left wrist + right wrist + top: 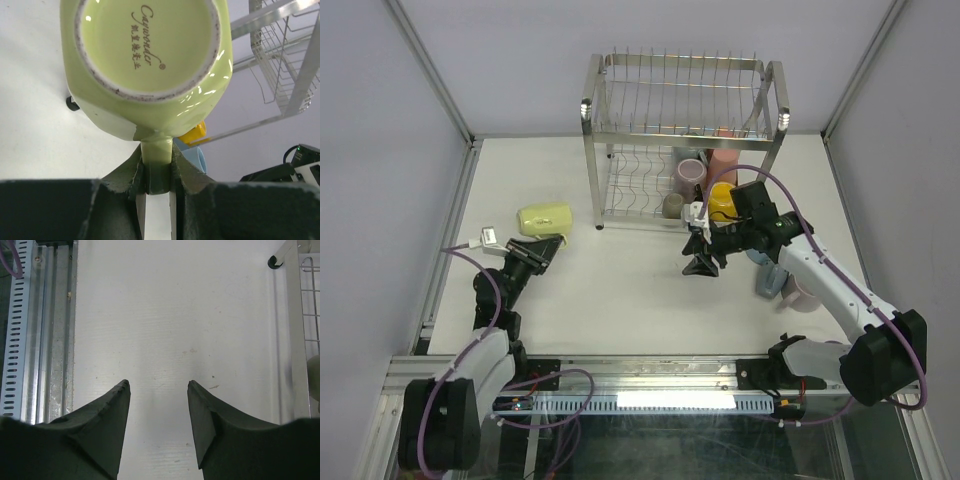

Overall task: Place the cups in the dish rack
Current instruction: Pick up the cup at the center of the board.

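White table point(30, 125), pale green mug point(150, 45), "Cayvonder" underneath

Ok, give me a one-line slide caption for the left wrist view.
Left pincer clamped on the handle of a pale green mug, stamped base toward camera, dish rack behind.

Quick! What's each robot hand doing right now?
Left gripper: shut on the pale green mug's handle.
Right gripper: open, holding nothing.
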Robot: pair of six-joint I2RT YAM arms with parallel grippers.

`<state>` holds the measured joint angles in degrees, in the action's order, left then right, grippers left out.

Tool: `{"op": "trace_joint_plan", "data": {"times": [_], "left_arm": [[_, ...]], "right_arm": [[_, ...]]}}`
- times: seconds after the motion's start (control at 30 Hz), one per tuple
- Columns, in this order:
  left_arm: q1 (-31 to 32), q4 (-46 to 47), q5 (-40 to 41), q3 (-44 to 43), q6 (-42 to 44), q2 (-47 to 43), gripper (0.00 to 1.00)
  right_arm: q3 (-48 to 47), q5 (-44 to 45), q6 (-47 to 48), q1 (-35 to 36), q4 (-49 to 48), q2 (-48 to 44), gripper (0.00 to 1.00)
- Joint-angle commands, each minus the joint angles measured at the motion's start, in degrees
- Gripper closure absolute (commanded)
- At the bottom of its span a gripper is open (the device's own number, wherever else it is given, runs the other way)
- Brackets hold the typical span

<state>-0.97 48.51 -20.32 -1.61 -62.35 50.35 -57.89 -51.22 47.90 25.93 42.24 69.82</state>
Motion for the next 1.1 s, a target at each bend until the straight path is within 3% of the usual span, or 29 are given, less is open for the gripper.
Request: {"op": "trace_joint_plan", "data": {"times": [0.0, 0.23, 0.5, 0.7, 1.07], "left_arm": [[1.8, -3.3, 1.6, 0.0, 1.4, -9.0, 1.0], [10.2, -4.1, 2.9, -3.4, 3.2, -9.8, 1.0], [24.3, -4.3, 11.3, -10.0, 11.7, -5.3, 1.0], [32.6, -3.3, 18.2, -14.5, 17.7, 0.6, 1.0], [41.1, 3.6, 26.6, -22.0, 26.6, 14.7, 1.0]], "right_arm": [[-1.5, -0.3, 0.5, -0.6, -0.5, -0.7, 0.48], [-1.6, 0.6, 0.2, -2.5, -0.7, -1.1, 0.48], [-1.8, 2.0, 0.1, -6.6, -0.6, -2.3, 0.48], [-2.1, 1.9, 0.2, -8.5, -0.2, -2.6, 0.49], [-2.2, 1.7, 0.4, -10.6, 0.1, -3.0, 0.49]]}}
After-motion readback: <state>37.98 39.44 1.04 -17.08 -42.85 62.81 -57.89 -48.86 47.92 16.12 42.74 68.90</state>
